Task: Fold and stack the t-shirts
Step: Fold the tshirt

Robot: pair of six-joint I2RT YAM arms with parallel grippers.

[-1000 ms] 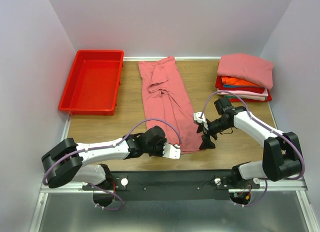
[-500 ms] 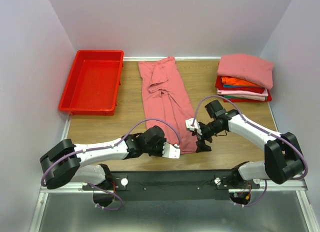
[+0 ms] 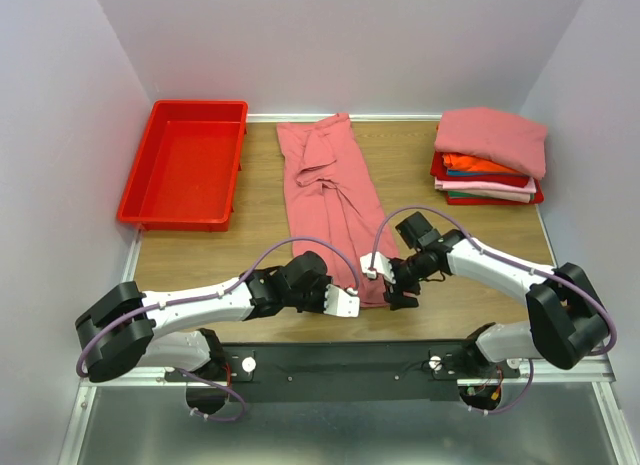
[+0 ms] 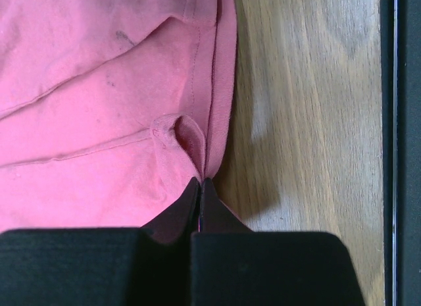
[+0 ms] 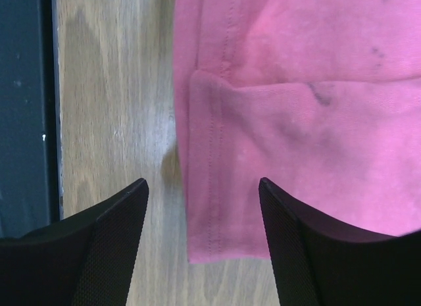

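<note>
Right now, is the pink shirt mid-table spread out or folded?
Partly folded: the salmon-pink t-shirt lies as a long narrow strip, with overlapping layers visible at its near end.

No readable text or labels.

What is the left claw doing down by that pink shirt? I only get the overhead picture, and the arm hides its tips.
Observer: In its wrist camera, the left gripper is pinched shut on the hem of the salmon-pink shirt at a near corner. The cloth puckers up at the tips.
Visitor: And the other claw?
Observer: The right gripper stands open across the other near corner. One finger is over the bare table and one over the cloth, with nothing gripped.
Visitor: Is the shirt clean?
Observer: Not quite. Both wrist views show small dark smudges on it.
</note>
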